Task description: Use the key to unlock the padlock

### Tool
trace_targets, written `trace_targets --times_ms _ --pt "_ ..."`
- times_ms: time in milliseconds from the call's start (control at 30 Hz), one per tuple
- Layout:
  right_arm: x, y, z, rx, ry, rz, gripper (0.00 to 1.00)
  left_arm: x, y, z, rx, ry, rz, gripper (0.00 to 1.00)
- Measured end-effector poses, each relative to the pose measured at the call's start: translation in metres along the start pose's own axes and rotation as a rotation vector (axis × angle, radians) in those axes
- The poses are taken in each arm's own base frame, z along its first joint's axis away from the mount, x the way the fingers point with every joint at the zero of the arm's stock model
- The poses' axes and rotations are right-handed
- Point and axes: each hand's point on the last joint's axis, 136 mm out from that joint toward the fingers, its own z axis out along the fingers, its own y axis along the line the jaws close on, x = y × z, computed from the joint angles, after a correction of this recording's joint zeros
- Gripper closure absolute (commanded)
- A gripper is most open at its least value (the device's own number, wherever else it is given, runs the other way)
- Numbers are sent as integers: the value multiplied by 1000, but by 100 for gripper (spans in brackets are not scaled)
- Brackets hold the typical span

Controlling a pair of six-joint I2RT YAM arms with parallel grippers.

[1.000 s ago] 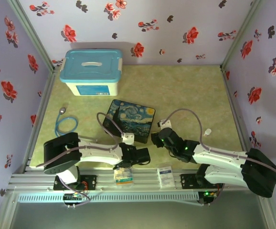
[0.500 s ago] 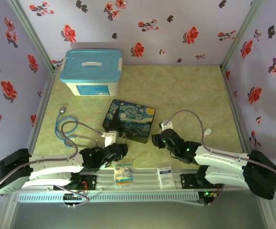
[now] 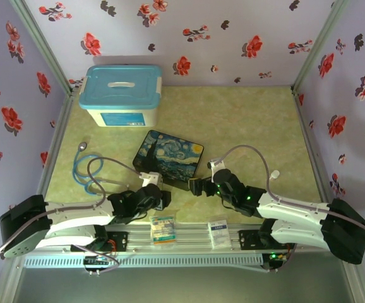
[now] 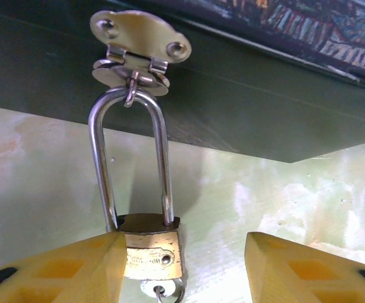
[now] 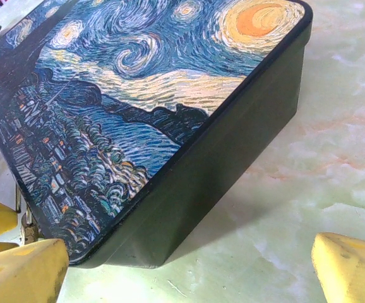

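Observation:
In the left wrist view the small brass padlock [image 4: 152, 252] hangs by its silver shackle [image 4: 163, 164] from the metal latch [image 4: 138, 53] on the painted box's dark front wall [image 4: 245, 107]. A small silver ring [image 4: 163, 292] pokes out under the padlock's bottom; I cannot make out the key's blade. My left gripper [image 4: 185, 255] is open, its left finger [image 4: 62, 271] touching the padlock's side and the right finger well apart. My right gripper [image 5: 189, 278] is open around the box's near right corner [image 5: 144, 252]. From above, both grippers [image 3: 160, 196] [image 3: 198, 186] sit at the box's front edge.
The starry painted box [image 3: 170, 156] lies mid-table. A white tub with a blue lid [image 3: 122, 95] stands at the back left, and a blue stethoscope [image 3: 84, 167] lies at the left. Two small cards [image 3: 163, 228] [image 3: 218, 232] rest on the front rail.
The left arm turned its gripper at the box's front at the padlock. The right gripper slid a little left to the box's corner.

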Motion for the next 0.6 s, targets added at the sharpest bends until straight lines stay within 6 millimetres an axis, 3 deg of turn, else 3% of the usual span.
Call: trace_targets --times_ms 167,333,600 --pt "0 0 0 0 -1 0 1 -9 5 -9 11 -61 -43 47" --pt "1 0 0 1 1 0 1 1 22 -9 -32 -57 -51 44" --pt "8 -3 7 14 26 -6 1 11 28 1 -68 -21 -27 43"
